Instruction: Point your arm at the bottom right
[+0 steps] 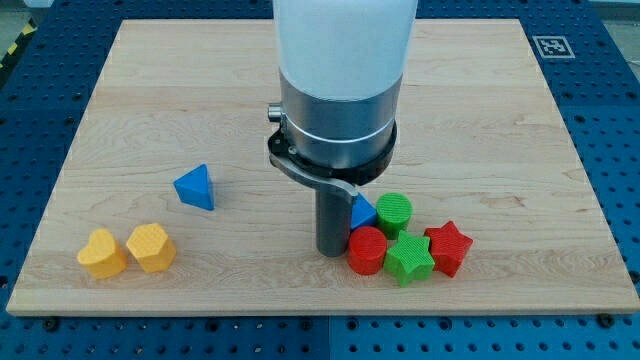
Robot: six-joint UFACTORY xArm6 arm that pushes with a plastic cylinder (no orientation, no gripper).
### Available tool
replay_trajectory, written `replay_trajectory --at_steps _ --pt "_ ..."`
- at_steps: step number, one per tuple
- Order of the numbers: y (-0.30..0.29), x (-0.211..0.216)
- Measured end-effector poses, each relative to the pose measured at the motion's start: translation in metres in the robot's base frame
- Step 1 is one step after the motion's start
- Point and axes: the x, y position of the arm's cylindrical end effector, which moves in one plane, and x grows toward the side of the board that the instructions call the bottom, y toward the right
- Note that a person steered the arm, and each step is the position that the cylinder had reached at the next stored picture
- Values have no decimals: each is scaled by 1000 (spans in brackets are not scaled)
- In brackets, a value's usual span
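My tip [332, 251] rests on the wooden board [480, 120], just left of a cluster of blocks at the view's bottom right. The cluster holds a red cylinder [367, 250] touching or nearly touching the rod, a green star [409, 259], a red star [448, 247], a green cylinder [394, 211] and a blue block [362, 213] partly hidden behind the rod. A blue triangular block [195, 187] lies alone at the left of centre. A yellow heart [101, 253] and a yellow hexagon [151, 247] sit at the bottom left.
The arm's white and grey body [340, 90] hides the board's upper middle. A fiducial tag [551, 46] marks the top right corner. The board lies on a blue perforated table [620, 120].
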Motion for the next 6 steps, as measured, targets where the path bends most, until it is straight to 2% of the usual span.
replay_trajectory --at_steps 2,4,5,6 --pt "-12 0" --pt "-7 47" --pt "16 53" --pt "70 53"
